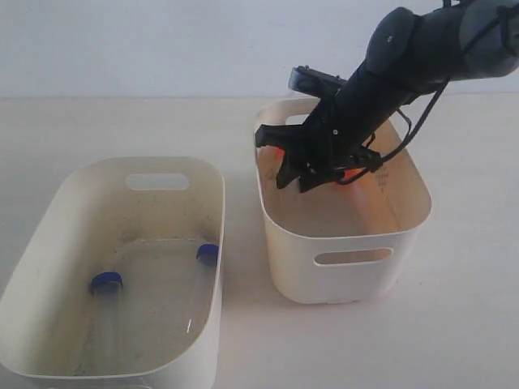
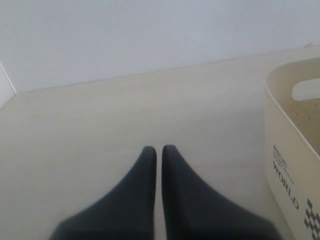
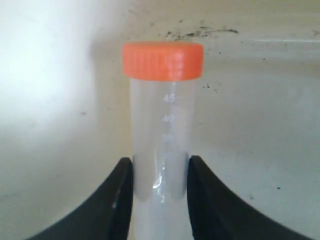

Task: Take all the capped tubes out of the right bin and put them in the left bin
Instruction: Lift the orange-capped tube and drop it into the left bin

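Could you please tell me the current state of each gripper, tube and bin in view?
left gripper: shut, empty.
right gripper: shut on the orange-capped tube, inside the right bin.
orange-capped tube: capped, gripped by its body.
blue-capped tubes: capped, lying in the left bin.
left bin: upright, open-topped.
right bin: upright, open-topped.

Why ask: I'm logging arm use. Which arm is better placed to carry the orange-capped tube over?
Right: the right tool grips the orange-capped tube at the right bin; the left tool is shut and empty.
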Controlling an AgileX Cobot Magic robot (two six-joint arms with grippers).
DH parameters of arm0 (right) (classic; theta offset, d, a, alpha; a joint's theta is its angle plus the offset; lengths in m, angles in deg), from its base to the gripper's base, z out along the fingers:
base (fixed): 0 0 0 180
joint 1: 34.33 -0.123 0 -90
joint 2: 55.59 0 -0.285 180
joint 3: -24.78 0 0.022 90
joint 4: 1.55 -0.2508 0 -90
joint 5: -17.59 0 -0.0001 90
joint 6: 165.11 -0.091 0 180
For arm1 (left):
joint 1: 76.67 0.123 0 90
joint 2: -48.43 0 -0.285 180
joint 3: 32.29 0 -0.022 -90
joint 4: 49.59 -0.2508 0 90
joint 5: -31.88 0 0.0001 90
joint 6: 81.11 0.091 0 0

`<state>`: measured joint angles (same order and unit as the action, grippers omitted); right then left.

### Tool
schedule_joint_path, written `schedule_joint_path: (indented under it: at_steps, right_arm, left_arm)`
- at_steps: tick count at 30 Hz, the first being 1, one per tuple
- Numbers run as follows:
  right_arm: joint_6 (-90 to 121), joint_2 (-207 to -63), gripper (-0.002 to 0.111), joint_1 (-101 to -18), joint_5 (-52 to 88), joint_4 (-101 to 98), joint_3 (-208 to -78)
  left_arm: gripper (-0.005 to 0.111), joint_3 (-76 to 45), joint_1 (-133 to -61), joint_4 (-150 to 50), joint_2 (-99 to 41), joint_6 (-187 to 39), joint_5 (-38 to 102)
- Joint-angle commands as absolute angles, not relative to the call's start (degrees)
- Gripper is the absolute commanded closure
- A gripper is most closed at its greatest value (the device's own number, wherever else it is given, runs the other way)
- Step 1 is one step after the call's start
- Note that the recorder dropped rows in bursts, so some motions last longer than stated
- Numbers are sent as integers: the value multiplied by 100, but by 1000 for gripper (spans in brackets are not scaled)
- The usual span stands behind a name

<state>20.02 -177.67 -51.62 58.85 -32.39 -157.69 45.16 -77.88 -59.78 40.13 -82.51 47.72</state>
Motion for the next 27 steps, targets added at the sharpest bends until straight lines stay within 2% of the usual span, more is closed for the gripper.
schedule_joint_path:
  at_steps: [1,7,16,21,27]
  right_arm:
    - [1997,-17304,109,-5152,5797,-3185,-15741]
    - [1987,-16507,109,-5141,5722,-2909,-15741]
    - [1985,-15406,109,-5304,6387,-3187,-15694]
    - [2167,-15255,109,-6095,6069,-3795,-15260]
    - [1970,-15292,109,-7361,4573,-3894,-14618]
  left_arm:
    - [102,4493,-7782,-5971,4012,-8317,4684]
    - [102,4493,-7782,-5971,4012,-8317,4684]
    - [102,4493,-7782,-5971,4012,-8317,4684]
    - [102,4493,-7782,-5971,4012,-8317,4684]
    - [102,4493,-7782,-5971,4012,-8317,4684]
